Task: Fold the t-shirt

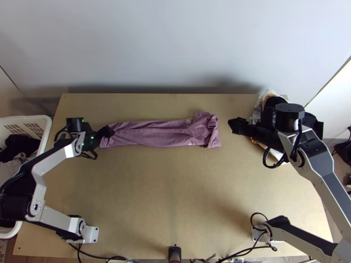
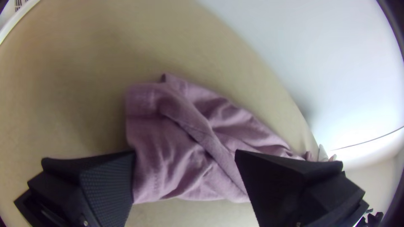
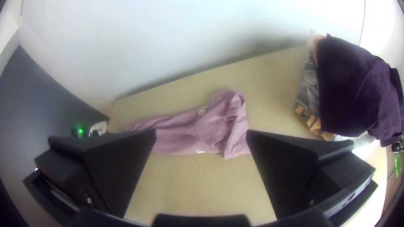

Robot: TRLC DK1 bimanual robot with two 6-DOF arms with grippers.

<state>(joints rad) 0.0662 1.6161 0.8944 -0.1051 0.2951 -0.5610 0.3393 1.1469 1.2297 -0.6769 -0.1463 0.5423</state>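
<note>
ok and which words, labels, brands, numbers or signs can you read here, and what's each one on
White lettering on the mauve t-shirt, near its wall-side edge: partly folded away and too small to read as a whole word.
Second white print at the shirt's opposite long edge: too small and cut off to read.
I can make out no whole word or number.

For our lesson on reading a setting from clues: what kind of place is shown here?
Probably a robotics workspace: two jointed arms are mounted at a wooden table, a pink t-shirt lies between them, and a white laundry basket stands beside it.
</note>
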